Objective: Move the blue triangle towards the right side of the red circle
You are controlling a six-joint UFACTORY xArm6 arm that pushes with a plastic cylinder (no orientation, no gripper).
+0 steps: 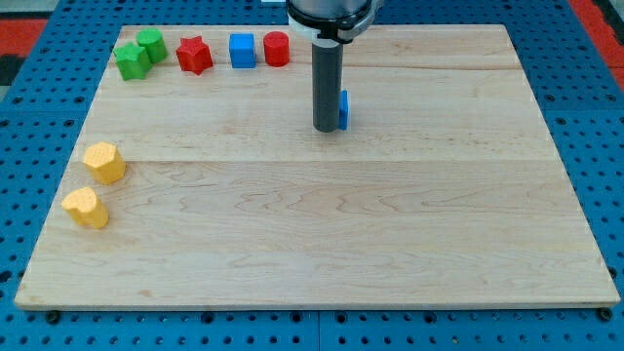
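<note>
The blue triangle [344, 109] lies on the wooden board, mostly hidden behind my rod; only its right edge shows. My tip [327, 128] rests on the board touching the triangle's left side. The red circle [277, 48] stands near the view's top, up and to the left of my tip, with a blue cube [242, 50] right next to it on its left.
A red star [195, 55] and two green blocks [139, 54] sit along the top left. Two yellow blocks [104, 162] [86, 207] lie at the board's left edge. The board [390, 214] is surrounded by a blue perforated table.
</note>
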